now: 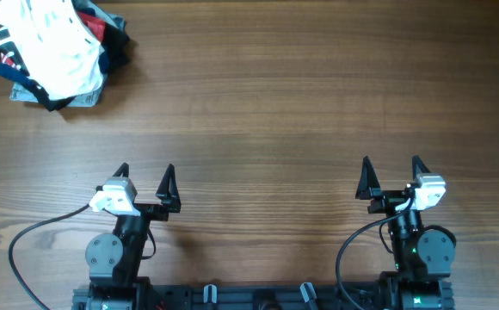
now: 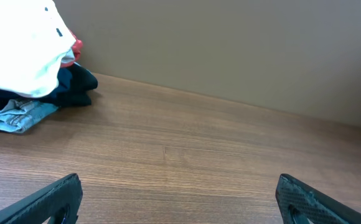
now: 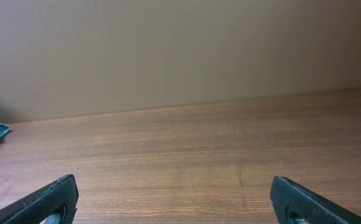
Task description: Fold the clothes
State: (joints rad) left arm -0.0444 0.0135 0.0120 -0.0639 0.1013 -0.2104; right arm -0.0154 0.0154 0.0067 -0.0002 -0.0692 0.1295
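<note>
Clothes (image 1: 56,52): heaped on the table (image 1: 301,95), at its far left corner.
Left gripper (image 1: 145,174): near edge, left of centre; the clothes lie far ahead and to its left, well apart.
Right gripper (image 1: 391,167): near edge, right of centre; level with the left gripper, well apart from it.
Wall (image 3: 180,50): behind the table's far edge.

Crumpled pile of clothes (image 1: 53,52), unfolded, at far left corner of desk (image 1: 301,103): white garment on top, dark, red and grey-patterned pieces beneath.
</note>
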